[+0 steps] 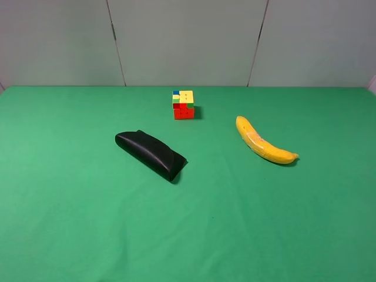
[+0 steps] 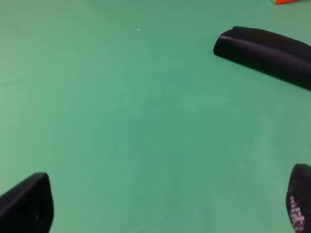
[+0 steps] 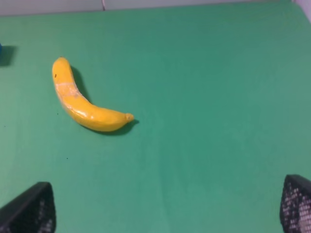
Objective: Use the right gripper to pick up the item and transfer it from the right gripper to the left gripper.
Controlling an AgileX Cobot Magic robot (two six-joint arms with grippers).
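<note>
Banana [image 1: 264, 143] lies right of the black case [image 1: 151, 154], and we see the left gripper [image 2: 164, 201] and right gripper [image 3: 163, 204] spread wide.

- left gripper [image 2: 163, 206]: black fingers [image 2: 26, 204] set wide apart, only their tips in the wrist view;
- right gripper [image 3: 163, 208]: black fingers [image 3: 296, 206] with gridded pads, likewise wide apart

green table [image 1: 70, 235] carries banana [image 1: 262, 143], black case [image 1: 151, 154], puzzle cube [image 1: 183, 104]
</note>
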